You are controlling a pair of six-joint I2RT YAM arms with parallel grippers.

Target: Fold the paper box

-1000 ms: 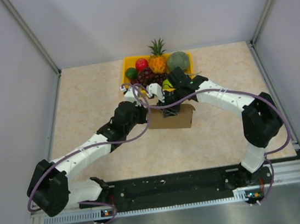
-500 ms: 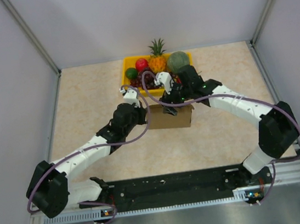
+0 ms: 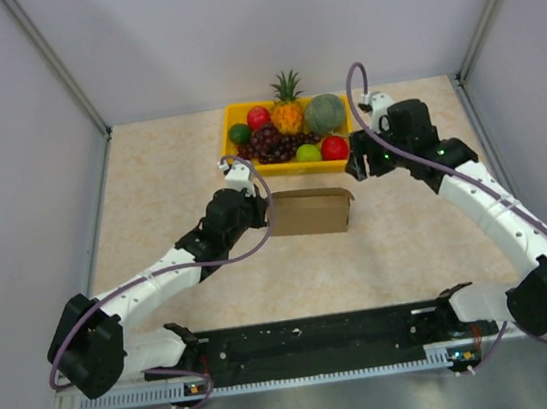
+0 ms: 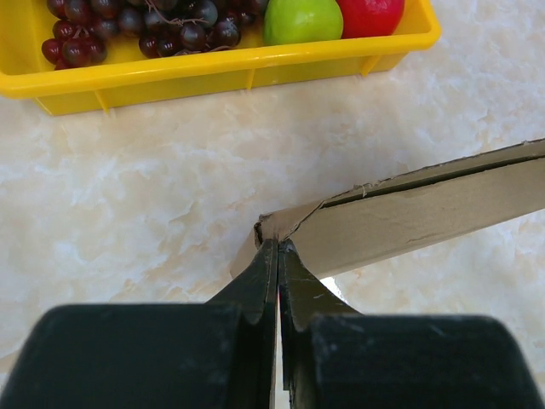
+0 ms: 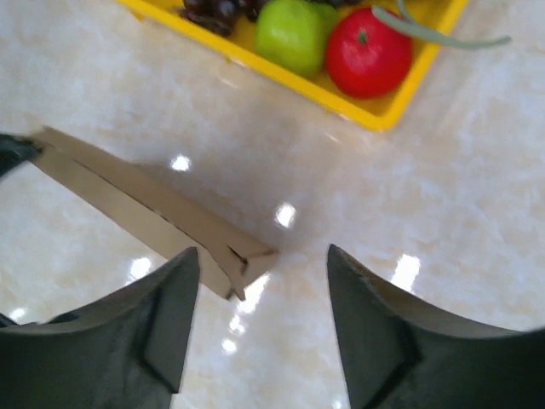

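Cardboard paper box (image 3: 310, 212): left gripper (image 4: 278, 247) jaws pressed together at its left corner, right gripper (image 5: 264, 256) jaws spread, clear of it. I'd steady that corner and tuck flaps slowly.

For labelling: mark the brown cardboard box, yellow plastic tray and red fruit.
Brown cardboard paper box (image 3: 310, 212): top external view, upper face.
Yellow plastic fruit tray (image 4: 213, 75): left wrist view, near wall.
Round red fruit (image 5: 368, 51): right wrist view, centre.
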